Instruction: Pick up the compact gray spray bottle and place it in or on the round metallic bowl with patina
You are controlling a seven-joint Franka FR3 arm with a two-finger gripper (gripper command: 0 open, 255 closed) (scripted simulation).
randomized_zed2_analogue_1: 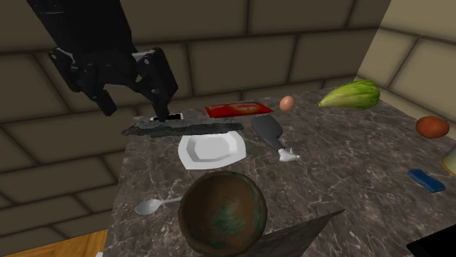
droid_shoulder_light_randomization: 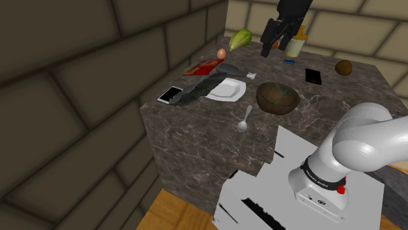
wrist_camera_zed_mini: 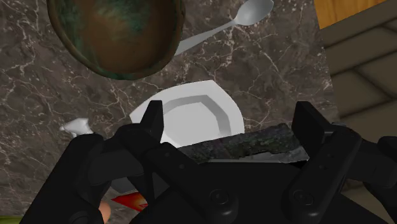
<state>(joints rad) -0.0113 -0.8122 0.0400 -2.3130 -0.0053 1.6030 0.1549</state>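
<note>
The gripper hangs high above the table with its jaws spread wide and nothing between them, so the step in hand looks like the approach to the bottle. The bottle lies on its side on the marble top, between the plate and a red packet, its white nozzle pointing toward the bowl.

In the wrist view the fingers frame the plate and a dark strip. The bottle's nozzle peeks out beyond one finger, well outside the gap, so the bottle is off to the side of the jaws and well below them.

To do it well, the arm should probably slide sideways until the bottle's gray body sits centred in the gap, then turn the wrist so the fingers cross its narrow width. It should take the body rather than the nozzle. A straight descent would help, since the plate's rim lies just beside the bottle.
</note>
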